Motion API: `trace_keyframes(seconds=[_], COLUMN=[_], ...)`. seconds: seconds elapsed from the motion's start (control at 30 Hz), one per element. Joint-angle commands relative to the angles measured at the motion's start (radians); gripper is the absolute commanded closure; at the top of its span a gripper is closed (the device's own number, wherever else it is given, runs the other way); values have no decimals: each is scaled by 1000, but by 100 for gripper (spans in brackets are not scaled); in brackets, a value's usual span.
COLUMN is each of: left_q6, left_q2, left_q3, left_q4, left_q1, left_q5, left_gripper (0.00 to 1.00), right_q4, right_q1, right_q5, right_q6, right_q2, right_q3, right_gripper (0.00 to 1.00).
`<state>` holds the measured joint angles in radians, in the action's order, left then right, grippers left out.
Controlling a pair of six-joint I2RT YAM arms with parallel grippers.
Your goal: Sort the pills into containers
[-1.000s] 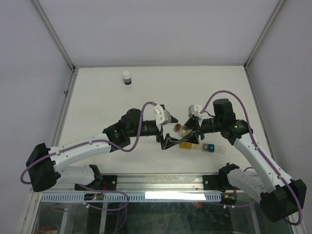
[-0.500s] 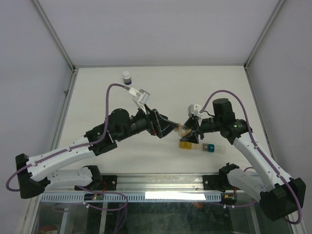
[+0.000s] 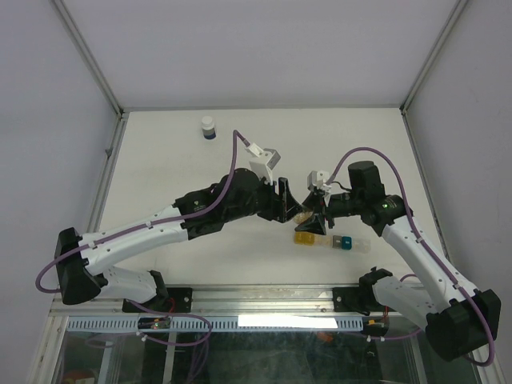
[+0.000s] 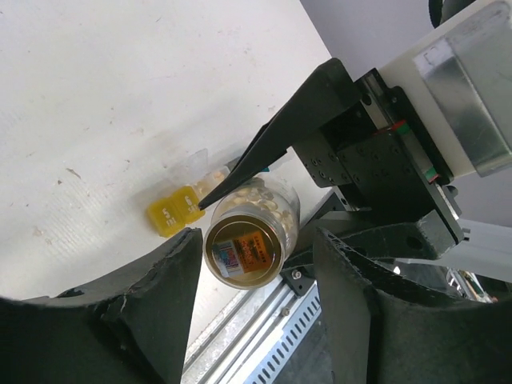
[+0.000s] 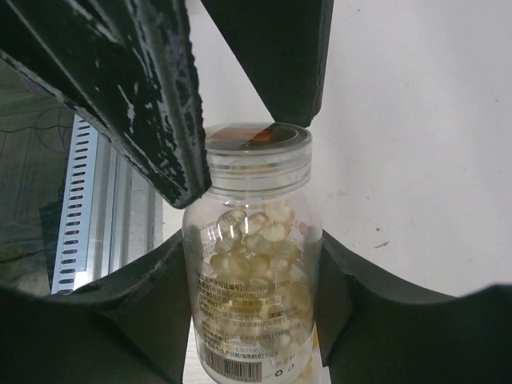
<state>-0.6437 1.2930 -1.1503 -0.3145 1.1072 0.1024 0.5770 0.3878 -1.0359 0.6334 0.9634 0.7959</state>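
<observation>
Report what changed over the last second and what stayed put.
The left gripper turned in place at the small clear vial of tan pills, its jaws narrowing around the labelled cap. The right gripper kept holding the vial; the yellow-clear-teal compartment strip and white-capped dark blue bottle stayed.

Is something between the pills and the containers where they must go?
Yes. The pills are shut inside the vial, whose lid is on. The right end effector holds the vial; the left end effector flanks the lid.
</observation>
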Motion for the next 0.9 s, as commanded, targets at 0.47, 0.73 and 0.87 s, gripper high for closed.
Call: trace_keyframes(seconds=[0.47, 0.73, 0.87], left_q6=[81, 443, 677], left_q2=[24, 26, -4], left_q3=[-49, 5, 30], left_q4=[-5, 112, 153], left_q1=[5, -11, -25], left_q5=[-124, -351, -383], left_gripper=[60, 69, 52], right_q4=[-38, -37, -37], right_q1=[-6, -7, -9], right_q5=[-9, -13, -14], right_q6=[0, 0, 1], right_q2=[-6, -12, -13], right_q3=[28, 28, 28], right_gripper=[100, 100, 100])
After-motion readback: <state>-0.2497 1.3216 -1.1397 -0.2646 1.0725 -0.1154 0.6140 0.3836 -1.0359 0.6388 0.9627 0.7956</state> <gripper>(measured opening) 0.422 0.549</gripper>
